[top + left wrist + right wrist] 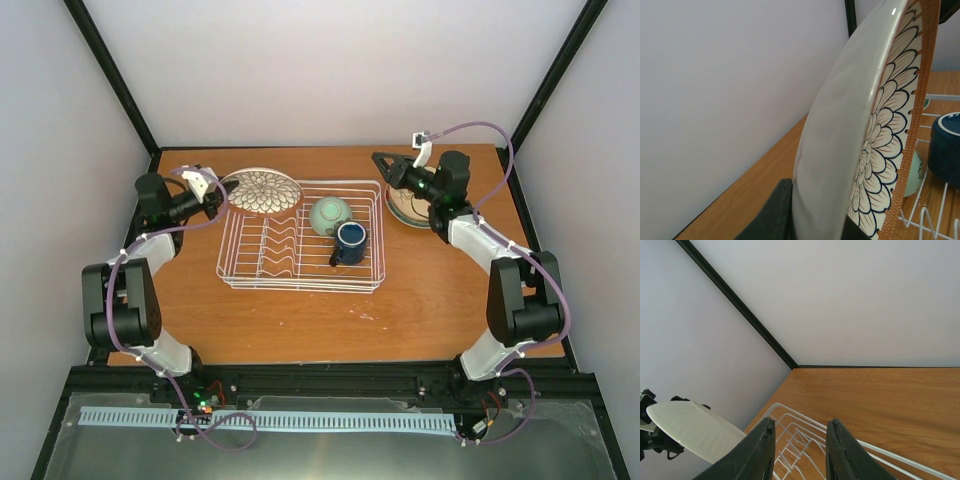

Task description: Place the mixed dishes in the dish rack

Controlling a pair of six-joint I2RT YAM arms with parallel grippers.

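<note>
The petal plate (262, 190) is in the air, clamped at its left rim by the left gripper (222, 193), and it hangs over the far-left corner of the rack (300, 283). From the left wrist it shows almost edge-on and tilted. Its pale underside is turned to the wall and the cream petals face the rack. One dark finger (771, 216) lies against that underside at the bottom of the view, and the jaws are closed tight on the rim.

Inside the rack, the wavy dividers on the left half stand bare. The right half is taken: the green cup (330, 215) sits toward the far side and the blue mug (350, 243) just nearer, the two close together. Whether they touch cannot be told.

Right of the rack, on the table (300, 325), another plate (405, 212) with a cream face and a dark rim lies flat, partly hidden under the right arm. The right gripper (380, 160) hovers near the rack's far-right corner and points left. Its wrist view shows the fingers a moderate gap apart with nothing between them, the rack wires below and the petal plate's underside off to the left.

Both arms are folded at the elbow near the table's side edges, with forearms reaching away from their bases and wrists turned inward. Purple cables (500, 140) loop along them.
</note>
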